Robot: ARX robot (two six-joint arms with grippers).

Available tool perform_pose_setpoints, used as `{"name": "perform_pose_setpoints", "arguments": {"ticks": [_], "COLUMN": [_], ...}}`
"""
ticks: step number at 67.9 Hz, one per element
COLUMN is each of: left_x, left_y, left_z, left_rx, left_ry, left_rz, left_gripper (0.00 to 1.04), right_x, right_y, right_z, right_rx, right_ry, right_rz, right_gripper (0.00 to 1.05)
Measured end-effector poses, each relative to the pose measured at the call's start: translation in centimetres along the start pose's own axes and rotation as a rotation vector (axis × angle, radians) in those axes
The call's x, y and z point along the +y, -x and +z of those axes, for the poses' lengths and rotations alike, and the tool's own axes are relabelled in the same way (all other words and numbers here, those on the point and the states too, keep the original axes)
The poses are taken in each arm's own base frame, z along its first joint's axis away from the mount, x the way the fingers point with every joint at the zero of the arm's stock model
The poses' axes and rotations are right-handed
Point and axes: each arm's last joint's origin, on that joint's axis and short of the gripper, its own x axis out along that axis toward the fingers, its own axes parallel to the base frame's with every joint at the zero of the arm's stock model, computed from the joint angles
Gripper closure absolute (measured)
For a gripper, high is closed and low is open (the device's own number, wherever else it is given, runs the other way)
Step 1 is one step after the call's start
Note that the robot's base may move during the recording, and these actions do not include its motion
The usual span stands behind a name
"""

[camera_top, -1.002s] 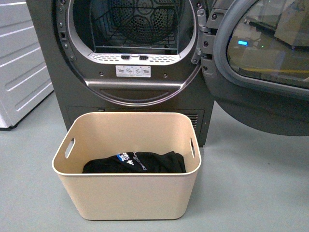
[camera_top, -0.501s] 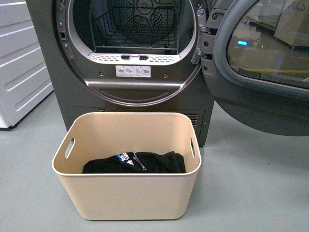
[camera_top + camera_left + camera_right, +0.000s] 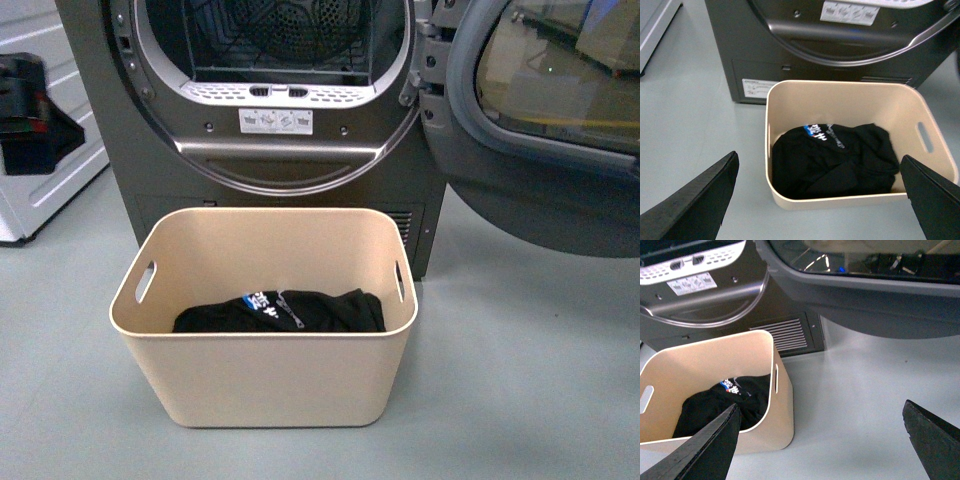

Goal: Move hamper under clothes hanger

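Observation:
The beige hamper (image 3: 265,375) stands on the grey floor just in front of the open washing machine, with black clothes (image 3: 280,312) in its bottom. It also shows in the left wrist view (image 3: 840,102) and the right wrist view (image 3: 705,365). My left gripper (image 3: 818,157) is open and empty, hovering above the hamper's near side. My right gripper (image 3: 821,405) is open and empty above the bare floor beside the hamper's short end. The clothes hanger is out of view.
The dark washing machine (image 3: 280,160) stands right behind the hamper, its round door (image 3: 545,130) swung open to the right. A white cabinet (image 3: 40,190) stands at the left, with a black arm part (image 3: 25,115) in front of it.
The front view has shifted, so the machine and hamper sit a little higher in the picture. A black arm part has come into view at the left edge. The hamper has not moved on the floor.

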Motion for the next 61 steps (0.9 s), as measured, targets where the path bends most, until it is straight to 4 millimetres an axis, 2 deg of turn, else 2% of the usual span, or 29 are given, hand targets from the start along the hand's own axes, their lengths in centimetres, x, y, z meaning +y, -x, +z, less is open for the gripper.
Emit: {"name": "perform_pose_setpoints", "arguments": {"ticks": [5,11,24,37,46,61], "left_x": [0.2,0.4,1.3,2.0,2.3,2.6], "left_y": [-3.2,-6.0,-10.9,-14.2,-16.8,-19.7], "left_z": [0.5,1.1,0.8,-0.5,-1.1,-2.7], "left_rx": [0.052,0.087,0.156,0.21,0.24,0.281], "left_ry": [-0.021,-0.036,-0.057,-0.058,-0.044,-0.034], "left_rz": [0.035,0.066,0.103,0.125,0.126,0.112], "left_gripper": [0.07,0.07,0.07,0.07,0.07,0.07], "right_x": [0.5,1.1,2.1,3.1,4.2,5.3], "right_y": [-2.6,-5.7,-11.8,-16.3,-19.8,-23.3], "right_z": [0.5,0.8,0.7,-0.1,-1.5,-3.1], "right_rx": [0.057,0.115,0.2,0.263,0.336,0.407], "right_ry": [0.01,0.032,0.063,0.101,0.15,0.224], "right_rz": [0.003,-0.003,-0.023,-0.022,0.022,0.084], "right_gripper": [0.08,0.08,0.08,0.08,0.08,0.08]}}
